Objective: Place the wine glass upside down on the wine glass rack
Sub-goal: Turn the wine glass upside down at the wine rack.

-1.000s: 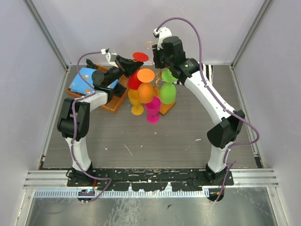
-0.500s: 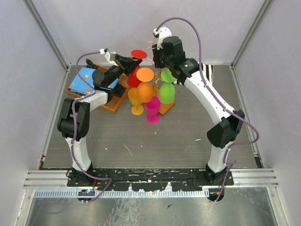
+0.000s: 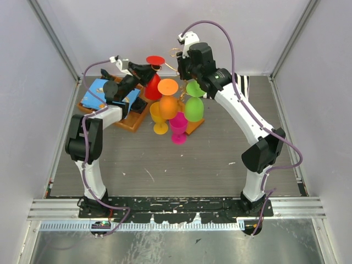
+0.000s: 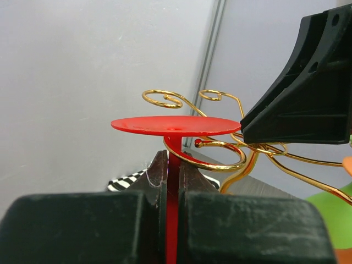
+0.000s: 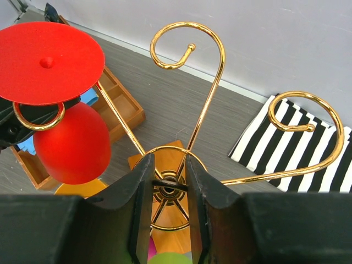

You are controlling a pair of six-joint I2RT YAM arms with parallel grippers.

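so the wine glass rack [image 3: 196, 126] has my right gripper [image 5: 168, 181] clamped on its centre post, fingers snug either side. The red wine glass [image 5: 69, 143] is upside down at the rack's left side, foot just above one curled arm, and my left gripper [image 4: 172, 165] is pinching its stem right under that foot

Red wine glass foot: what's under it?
Under the flat red disc foot: its stem, clamped in the left claw, and a curled gold wire rack arm. The right wrist view shows the red bowl below. The stem's clamped stretch is covered.
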